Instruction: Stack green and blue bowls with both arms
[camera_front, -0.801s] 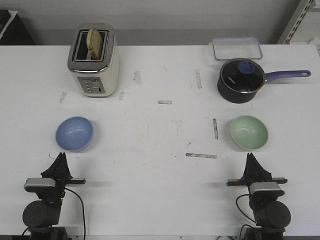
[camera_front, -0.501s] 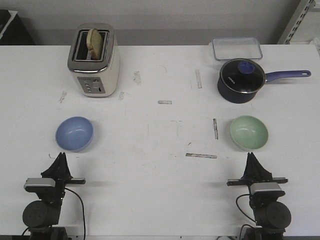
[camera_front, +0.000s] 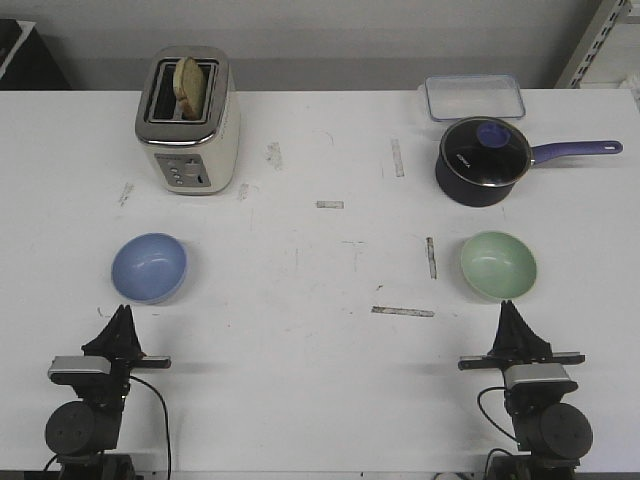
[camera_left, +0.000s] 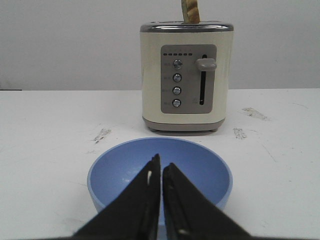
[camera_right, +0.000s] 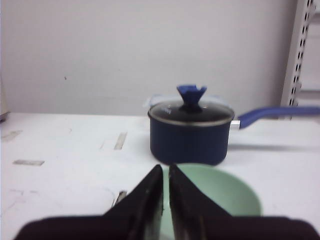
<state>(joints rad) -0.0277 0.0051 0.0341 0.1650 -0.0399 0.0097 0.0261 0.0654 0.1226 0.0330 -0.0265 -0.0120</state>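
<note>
Two bowls sit on the white table (camera_front: 320, 380), well apart. The blue bowl (camera_front: 149, 267) lies at centre left, below the toaster (camera_front: 187, 120); the left gripper (camera_front: 122, 318) rests just beneath it at lower left, fingers pressed nearly together on nothing, unmoved since the earlier frame. The green bowl (camera_front: 498, 265) lies at centre right, below the saucepan (camera_front: 483, 161). The right gripper (camera_front: 510, 311), at lower right, fingers likewise almost closed and empty, has shifted slightly right and up the frame.
</note>
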